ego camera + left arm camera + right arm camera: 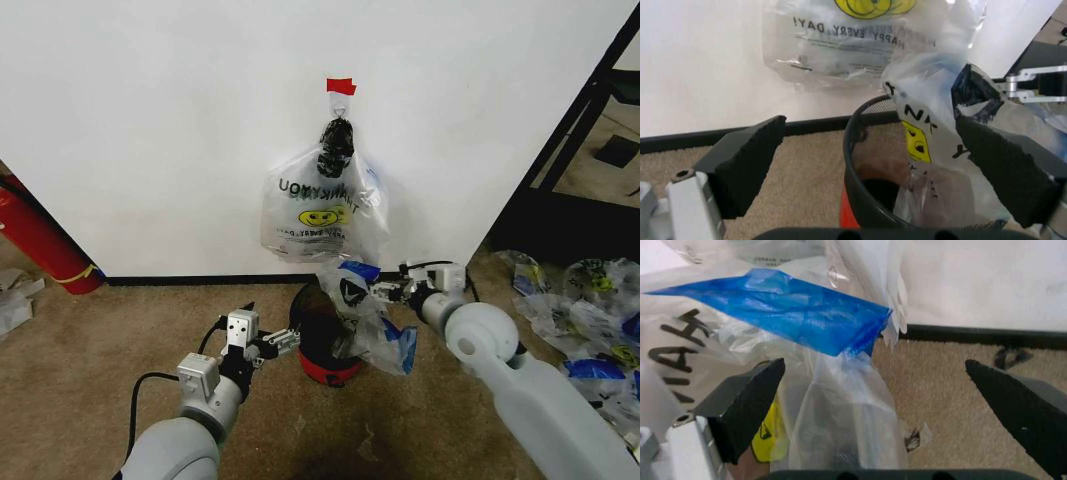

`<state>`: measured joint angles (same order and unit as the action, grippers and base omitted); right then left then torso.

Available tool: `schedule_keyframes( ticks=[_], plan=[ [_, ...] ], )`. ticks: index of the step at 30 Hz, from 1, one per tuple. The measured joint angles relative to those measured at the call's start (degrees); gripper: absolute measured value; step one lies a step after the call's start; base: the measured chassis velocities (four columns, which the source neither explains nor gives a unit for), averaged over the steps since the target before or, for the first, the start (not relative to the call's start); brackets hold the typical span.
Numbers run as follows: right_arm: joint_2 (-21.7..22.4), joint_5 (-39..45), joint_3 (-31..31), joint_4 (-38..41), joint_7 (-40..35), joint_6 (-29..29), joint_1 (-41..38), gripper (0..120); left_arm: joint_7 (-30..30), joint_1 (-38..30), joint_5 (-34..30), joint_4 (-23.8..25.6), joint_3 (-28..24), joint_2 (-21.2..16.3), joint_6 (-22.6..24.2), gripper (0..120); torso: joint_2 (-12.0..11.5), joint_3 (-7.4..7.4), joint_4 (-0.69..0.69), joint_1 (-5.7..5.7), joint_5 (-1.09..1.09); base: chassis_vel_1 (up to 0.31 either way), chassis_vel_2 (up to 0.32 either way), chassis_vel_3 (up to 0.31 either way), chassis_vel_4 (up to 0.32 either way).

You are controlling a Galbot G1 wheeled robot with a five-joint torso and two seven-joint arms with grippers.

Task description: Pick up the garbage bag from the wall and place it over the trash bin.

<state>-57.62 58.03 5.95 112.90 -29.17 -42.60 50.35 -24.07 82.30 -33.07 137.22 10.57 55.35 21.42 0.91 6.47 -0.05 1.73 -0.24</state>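
Your right gripper (385, 290) stands wide open beside the bin (325, 345), holding nothing; the garbage bag (375, 325) drapes over the bin's rim, long axis hanging downward. Your left gripper (285, 342), also open and empty, waits at the bin's other side.

The garbage bag (372, 318) hides the trash bin's (322, 345) far rim; its lower lettering seems unreadable.
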Motion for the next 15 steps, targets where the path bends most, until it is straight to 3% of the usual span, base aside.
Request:
schedule_keyframes(
  ticks=[15],
  plan=[
    [-2.3, 1.1, -2.9, -4.0, -2.7, 0.3, 0.4, 100, 0.0, 0.2, 0.2, -0.3, -0.3, 0.5, 0.1, 100, 0.0, 0.00, 0.00, 0.00, 0.00, 0.000, 0.000, 0.000, 0.000]
  ],
)
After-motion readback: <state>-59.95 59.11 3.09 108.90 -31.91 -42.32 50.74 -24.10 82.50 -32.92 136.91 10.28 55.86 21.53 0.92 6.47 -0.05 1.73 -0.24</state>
